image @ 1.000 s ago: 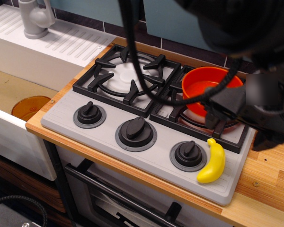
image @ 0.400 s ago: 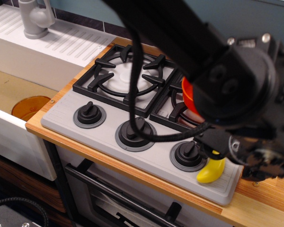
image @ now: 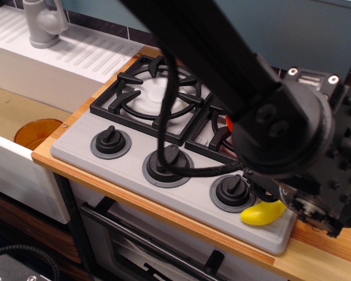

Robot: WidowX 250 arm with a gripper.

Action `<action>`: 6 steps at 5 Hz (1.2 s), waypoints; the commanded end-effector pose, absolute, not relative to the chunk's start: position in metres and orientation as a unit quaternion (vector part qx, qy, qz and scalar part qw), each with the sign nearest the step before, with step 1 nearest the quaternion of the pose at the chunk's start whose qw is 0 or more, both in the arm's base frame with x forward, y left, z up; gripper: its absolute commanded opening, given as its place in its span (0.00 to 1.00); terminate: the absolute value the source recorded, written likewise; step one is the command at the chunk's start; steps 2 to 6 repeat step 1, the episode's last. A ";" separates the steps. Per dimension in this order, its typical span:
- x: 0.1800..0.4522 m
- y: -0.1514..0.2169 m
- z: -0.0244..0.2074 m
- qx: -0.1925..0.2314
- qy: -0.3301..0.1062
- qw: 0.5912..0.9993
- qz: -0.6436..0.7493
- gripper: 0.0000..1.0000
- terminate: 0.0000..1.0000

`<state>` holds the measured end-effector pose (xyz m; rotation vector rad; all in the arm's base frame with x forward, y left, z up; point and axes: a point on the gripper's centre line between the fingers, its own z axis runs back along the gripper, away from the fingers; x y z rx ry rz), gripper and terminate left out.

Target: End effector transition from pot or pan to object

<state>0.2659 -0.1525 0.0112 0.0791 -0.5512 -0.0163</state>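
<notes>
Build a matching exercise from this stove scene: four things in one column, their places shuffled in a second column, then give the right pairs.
Things:
1. banana
2. orange-brown bowl
3. grey tap
4. saucepan

Places:
A. down in the sink basin at the left
B. almost wholly hidden behind the arm, on the right burner
C. at the stove's front right corner, partly under the arm
D. at the top left, behind the sink

Pairs: 1-C, 2-A, 3-D, 4-B
</notes>
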 end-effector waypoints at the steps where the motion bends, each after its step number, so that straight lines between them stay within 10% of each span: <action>1: 0.273 -0.148 -0.003 0.028 -0.254 0.967 0.012 1.00 1.00; 6: 0.273 -0.148 -0.003 0.028 -0.254 0.967 0.012 1.00 1.00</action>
